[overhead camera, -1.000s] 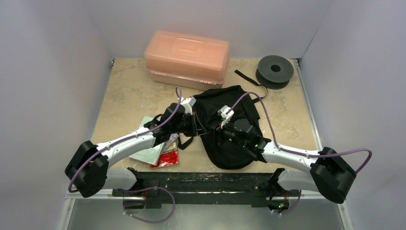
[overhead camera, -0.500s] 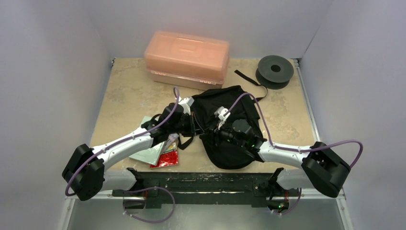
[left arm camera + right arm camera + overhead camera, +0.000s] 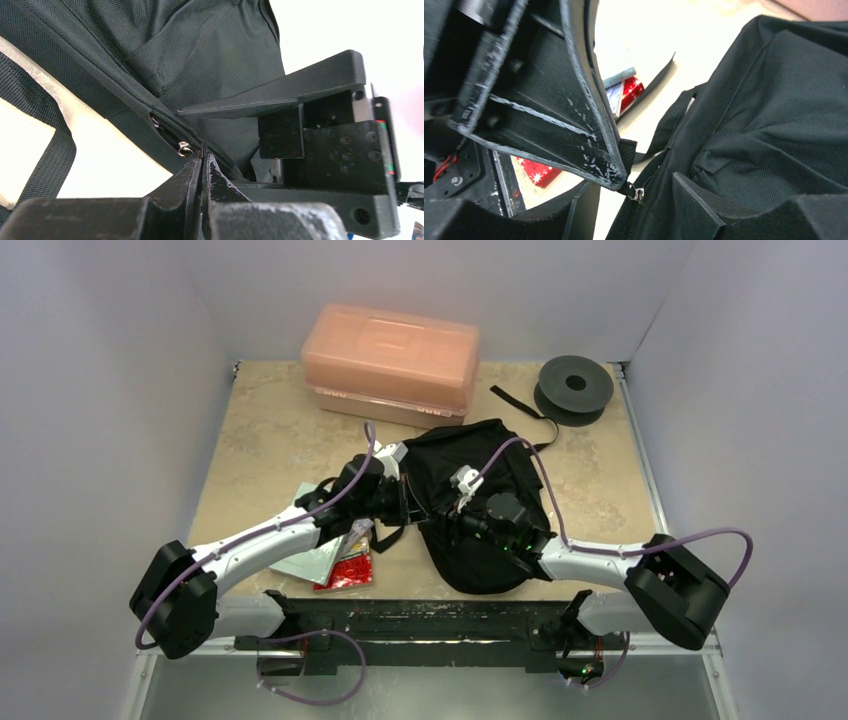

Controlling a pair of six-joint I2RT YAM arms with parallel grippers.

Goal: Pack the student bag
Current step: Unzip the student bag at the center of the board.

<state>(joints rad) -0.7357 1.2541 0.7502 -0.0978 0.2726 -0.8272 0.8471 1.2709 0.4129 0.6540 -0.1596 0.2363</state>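
The student bag point(image 3: 450, 445) lies at the middle of the counter point(image 3: 260, 440), between the two arms, its loose strap point(image 3: 55, 150) trailing over the pale, stone-patterned top. The left gripper point(image 3: 204, 159) reaches in from the left. Its jaws are pressed fully together and nip the black pull tab on the small metal zip ring point(image 3: 185, 147). The right gripper point(image 3: 633, 186) comes from the right with its jaws standing partly apart, straddling the same zip line. One flat black finger lies against the fabric. The bag is soft, coarse-woven black cloth with stitched seams and webbing straps.

A rigid translucent orange-pink box point(image 3: 390, 345) stands at the far edge, and a round black spool point(image 3: 573, 385) at the far right. A shiny red packet point(image 3: 350, 570) lies near left.
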